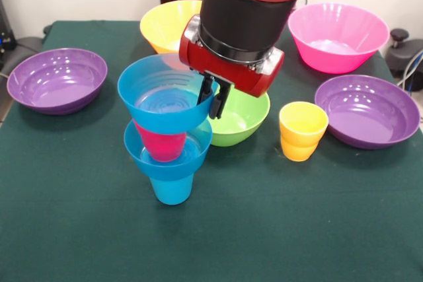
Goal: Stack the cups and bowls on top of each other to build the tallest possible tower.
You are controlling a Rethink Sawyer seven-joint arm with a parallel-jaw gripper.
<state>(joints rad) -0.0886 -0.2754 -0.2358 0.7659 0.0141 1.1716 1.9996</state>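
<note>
The tower stands front centre: a blue cup [172, 189] lowest, a small blue bowl [166, 167] on it, a red cup [160, 144] in that bowl, and a second small blue bowl [158, 97] on top, slightly tilted. My gripper [213, 100] comes down from above and pinches the right rim of the top blue bowl between its black fingers. The yellow cup [303, 130] stands upright to the right. The lime green bowl [241, 120] sits just behind my gripper.
The yellow bowl [164, 24] is at the back behind the arm, and the pink bowl [337, 34] at the back right. One purple bowl [56, 80] lies at the left and another [367, 110] at the right. All rest on the green tablecloth [79, 216].
</note>
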